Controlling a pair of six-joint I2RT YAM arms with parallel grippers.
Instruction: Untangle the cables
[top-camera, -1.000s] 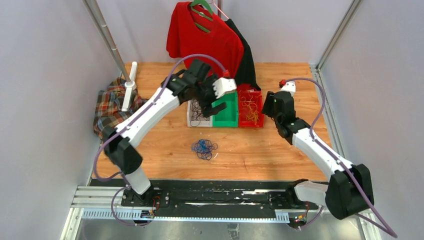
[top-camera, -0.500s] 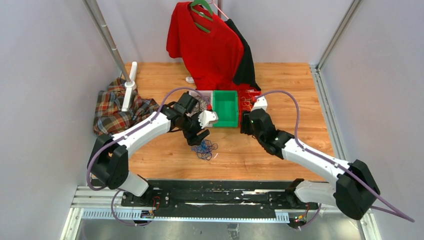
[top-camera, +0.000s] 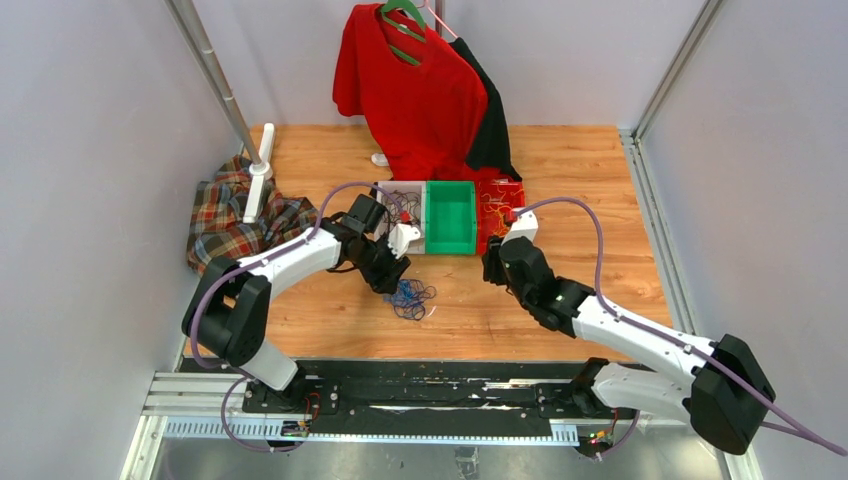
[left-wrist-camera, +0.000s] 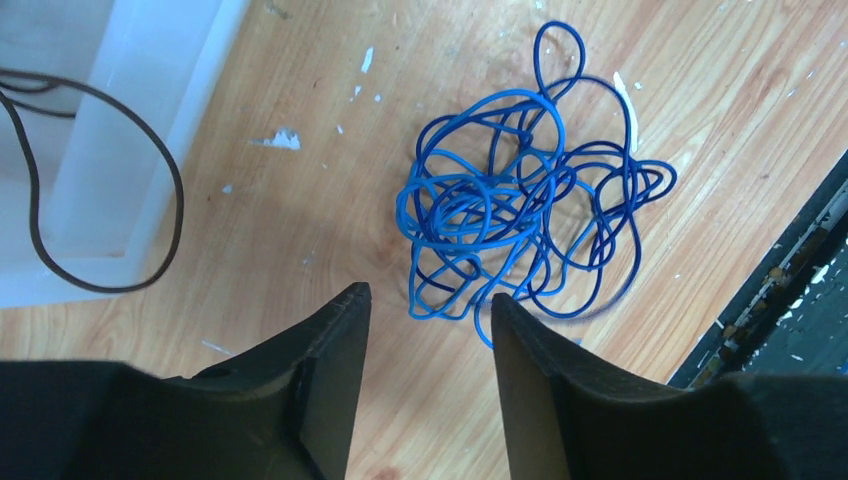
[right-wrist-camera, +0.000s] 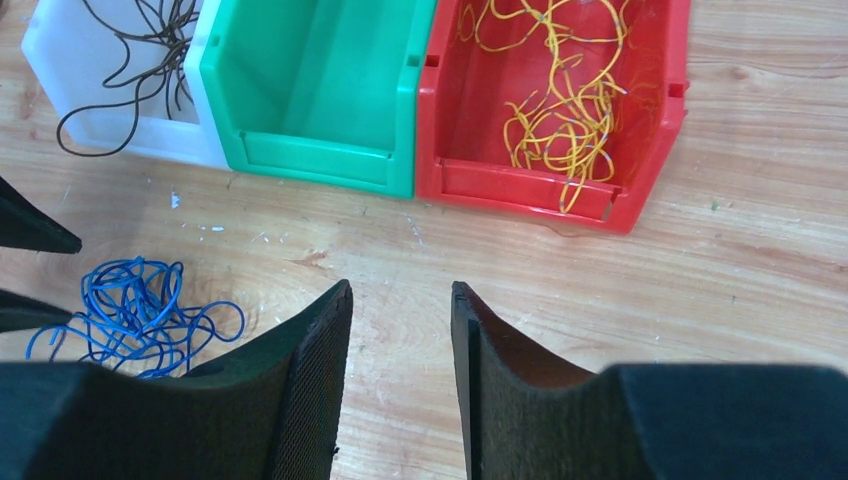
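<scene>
Blue cables: loose tangle on the surface, no clear long axis.
Left pincer: nearer; fingers spread, nothing held; tangle just ahead of its tips.
Right pincer: fingers spread, nothing held; tangle off to its left.

Blue cables knotted on table, black cables, yellow cables in separate bins
</scene>
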